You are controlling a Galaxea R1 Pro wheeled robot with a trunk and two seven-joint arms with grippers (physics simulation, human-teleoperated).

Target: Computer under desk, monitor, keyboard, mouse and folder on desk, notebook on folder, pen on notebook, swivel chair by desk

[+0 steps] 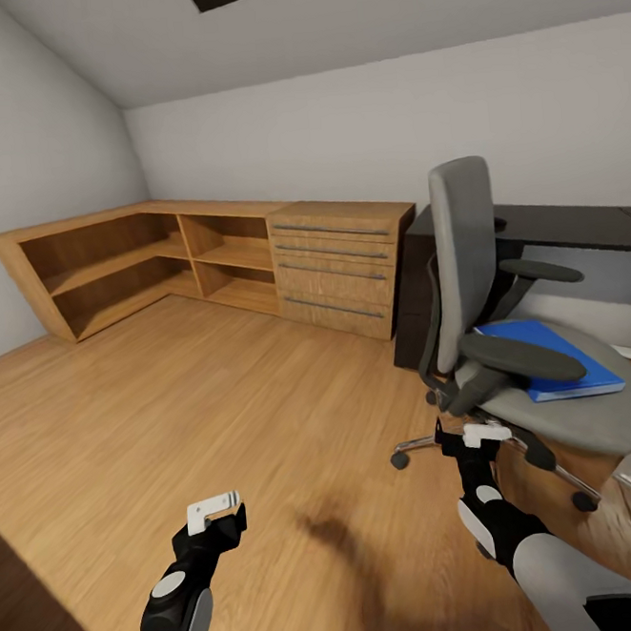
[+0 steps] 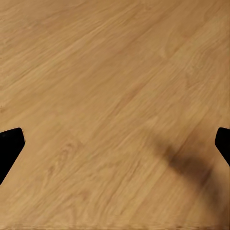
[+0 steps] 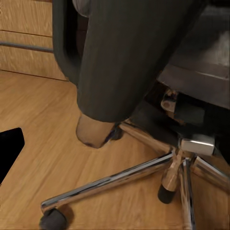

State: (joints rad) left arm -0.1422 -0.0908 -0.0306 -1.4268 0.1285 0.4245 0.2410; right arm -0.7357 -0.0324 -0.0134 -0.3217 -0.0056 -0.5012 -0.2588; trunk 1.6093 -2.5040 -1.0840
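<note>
So the robot is sitting in the bedroom with both arms hanging low in front of it. The left gripper (image 1: pixel 221 512) is hovering over bare wood floor (image 2: pixel 110 96) with its fingertips spread wide at the edges of the wrist view, holding nothing, and there's nothing near it to grab, so I'm guessing it's just parked.

The right gripper (image 1: pixel 471 433) is sitting just short of the swivel chair (image 1: pixel 510 356), low by the chrome star base (image 3: pixel 158 170). I can see one dark fingertip (image 3: pixel 9 148) off to the side, so I can't tell if it's open.

The folder (image 1: pixel 549 357) is lying flat on the seat, just beyond and above the right gripper, tucked under the near armrest (image 1: pixel 520 355). The desk (image 1: pixel 576 226) is behind the chair, further out. My guess is the right arm is lining up for the folder.
</note>
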